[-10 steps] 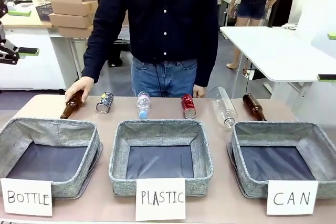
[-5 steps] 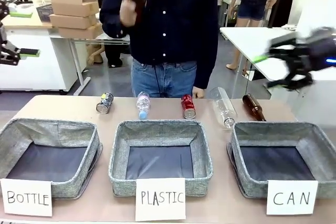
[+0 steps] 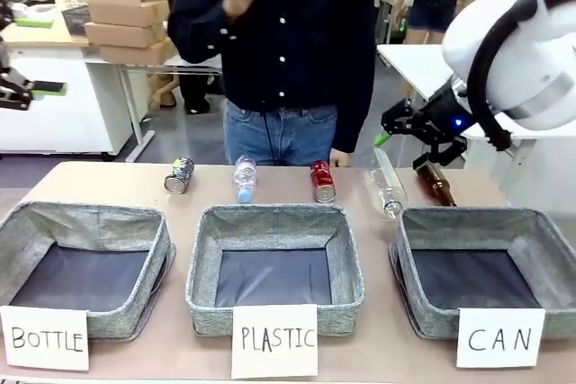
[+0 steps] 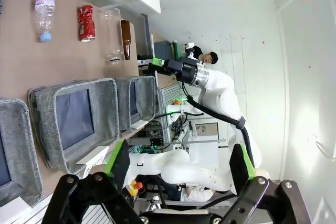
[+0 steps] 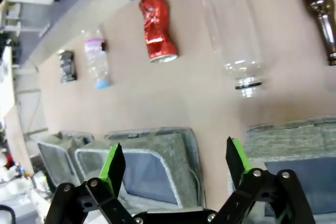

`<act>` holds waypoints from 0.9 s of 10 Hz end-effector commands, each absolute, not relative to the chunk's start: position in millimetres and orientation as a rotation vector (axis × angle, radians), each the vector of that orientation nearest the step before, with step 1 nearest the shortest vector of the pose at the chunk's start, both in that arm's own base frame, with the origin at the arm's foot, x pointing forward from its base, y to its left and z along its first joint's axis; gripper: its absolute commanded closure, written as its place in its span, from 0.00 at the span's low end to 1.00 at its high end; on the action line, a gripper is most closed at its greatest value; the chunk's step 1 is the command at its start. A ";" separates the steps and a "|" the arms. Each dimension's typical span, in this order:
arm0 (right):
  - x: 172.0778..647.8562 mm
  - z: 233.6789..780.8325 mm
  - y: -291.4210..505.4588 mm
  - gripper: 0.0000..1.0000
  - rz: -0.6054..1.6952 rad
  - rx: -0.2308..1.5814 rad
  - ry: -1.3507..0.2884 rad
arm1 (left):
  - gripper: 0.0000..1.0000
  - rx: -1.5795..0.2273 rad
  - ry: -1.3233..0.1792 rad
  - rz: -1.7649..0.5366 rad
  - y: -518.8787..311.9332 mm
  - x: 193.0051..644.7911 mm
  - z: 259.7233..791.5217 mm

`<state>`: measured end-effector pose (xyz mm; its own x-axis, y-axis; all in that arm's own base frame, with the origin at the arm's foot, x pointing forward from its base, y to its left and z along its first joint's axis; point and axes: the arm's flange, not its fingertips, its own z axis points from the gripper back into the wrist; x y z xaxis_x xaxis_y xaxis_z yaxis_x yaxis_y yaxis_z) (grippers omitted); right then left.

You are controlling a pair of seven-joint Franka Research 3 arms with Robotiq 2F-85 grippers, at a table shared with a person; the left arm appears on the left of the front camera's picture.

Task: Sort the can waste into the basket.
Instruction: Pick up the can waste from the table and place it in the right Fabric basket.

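Right gripper [image 3: 407,138] spread, empty, above far-left corner of CAN basket [image 3: 486,219]; left gripper [image 4: 178,153] spread too; red can [image 3: 322,182] and silver can [image 3: 179,175] lie left of that basket, outside it.

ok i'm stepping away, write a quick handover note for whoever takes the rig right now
Left gripper: open, empty, well clear of the cans.
Right gripper: open, empty, above the far right of the table, by the clear bottle.
Red can and silver can: lying along the far side.
CAN basket: empty, front right.
Done: nothing. Left: both cans into it.
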<state>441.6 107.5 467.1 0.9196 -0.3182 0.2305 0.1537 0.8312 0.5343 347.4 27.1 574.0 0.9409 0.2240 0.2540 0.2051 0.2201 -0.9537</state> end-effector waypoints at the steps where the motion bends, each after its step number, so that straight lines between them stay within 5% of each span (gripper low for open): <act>1: 436.8 471.3 119.7 0.00 -0.212 0.549 -0.332 | 0.00 -1.379 -0.392 -0.007 25.9 348.4 575.9; 3: 462.3 468.0 115.1 0.00 -0.118 0.443 -0.353 | 0.00 -1.379 -0.392 -0.007 25.9 348.4 575.9; 6: 578.1 428.8 190.7 0.00 0.140 0.232 -0.309 | 0.00 -1.379 -0.392 -0.007 25.9 348.4 575.9; 9: 608.8 378.6 246.9 0.00 0.208 0.132 -0.268 | 0.00 -1.379 -0.392 -0.007 25.9 348.4 575.9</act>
<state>595.2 233.6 367.9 0.9376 0.2199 0.2694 -0.2624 0.9557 0.1333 347.5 27.1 573.8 0.9410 0.2236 0.2540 0.2048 0.2212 -0.9535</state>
